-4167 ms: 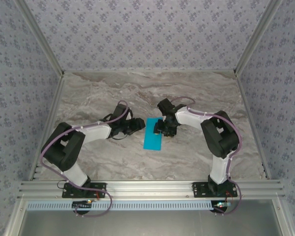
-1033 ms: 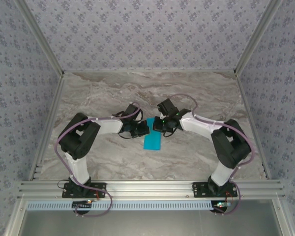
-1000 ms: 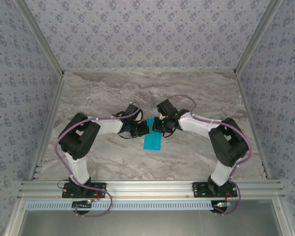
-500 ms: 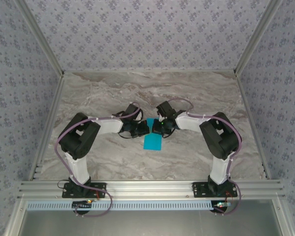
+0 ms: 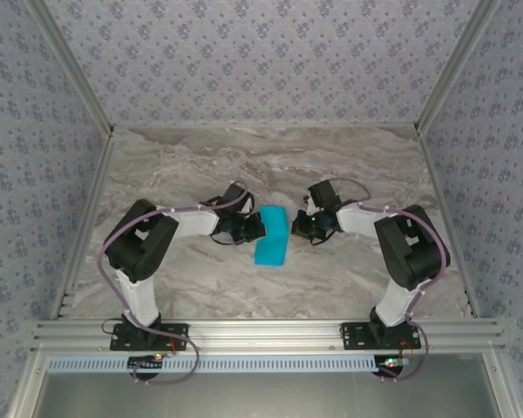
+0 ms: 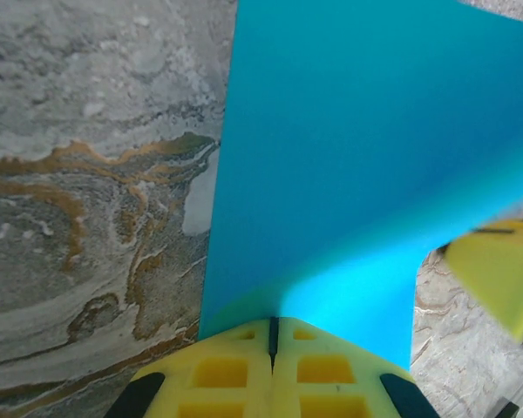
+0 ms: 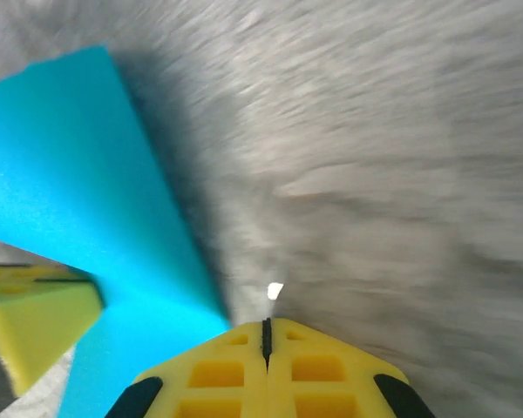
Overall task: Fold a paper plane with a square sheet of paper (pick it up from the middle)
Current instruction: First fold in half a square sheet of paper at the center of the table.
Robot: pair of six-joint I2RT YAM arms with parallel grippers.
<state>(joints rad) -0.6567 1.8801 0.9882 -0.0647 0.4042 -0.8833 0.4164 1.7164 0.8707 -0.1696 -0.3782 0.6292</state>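
**Desk:** Where is the paper, and how much room is around it?

**Photographer:** Mid-table. The cyan paper (image 5: 271,239) sits on the marble table (image 5: 244,161), well apart from every edge. Bare surface runs to the far wall (image 5: 261,61), out to both sides, and back toward the near rail (image 5: 270,333).

**Desk:** And the arms?

**Photographer:** They flank it. The left gripper (image 5: 254,229) touches the paper's left edge. The right gripper (image 5: 309,228) sits just beside the right edge, with a thin strip of table between them from above.

**Desk:** Jaws?

**Photographer:** The left wrist camera shows the left gripper (image 6: 273,324) closed on the paper's (image 6: 357,157) left side, and the sheet rises away from its tips, tilted off the table. The right gripper (image 7: 266,326) is closed too, with nothing in the seam. The paper (image 7: 87,174) passes just to its left.

**Desk:** What does one view add to another?

**Photographer:** Each wrist camera catches a yellow fingertip of the other gripper beside the sheet. From overhead the fingers are too small to read, but that view shows the paper's far half looking lighter and lifted while the near half lies flat. The right wrist picture is blurred.
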